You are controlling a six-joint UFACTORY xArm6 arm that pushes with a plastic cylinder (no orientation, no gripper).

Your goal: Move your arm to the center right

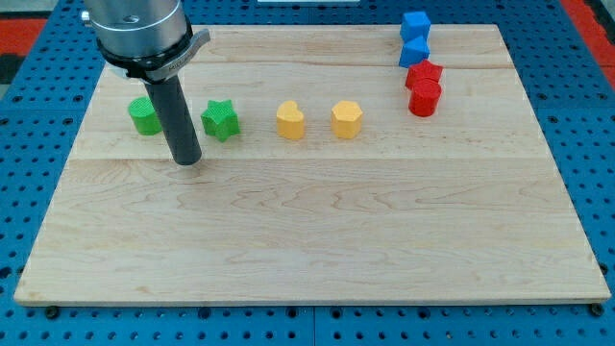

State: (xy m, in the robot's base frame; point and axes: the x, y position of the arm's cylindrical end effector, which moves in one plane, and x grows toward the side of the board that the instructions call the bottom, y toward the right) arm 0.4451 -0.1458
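Note:
My tip (186, 160) rests on the wooden board (317, 240) at the view's left. It stands between a green block (144, 116) on its upper left, partly hidden by the rod, and a green star block (220, 120) on its upper right. It touches neither as far as I can tell. A yellow heart-shaped block (290, 121) and a yellow hexagonal block (347, 118) lie further right in the same row. The board's centre right lies far from the tip.
At the view's top right, two blue blocks (414, 25) (414, 51) sit one behind the other. Two red blocks (424, 74) (424, 98) sit just below them. Blue pegboard (596, 144) surrounds the board.

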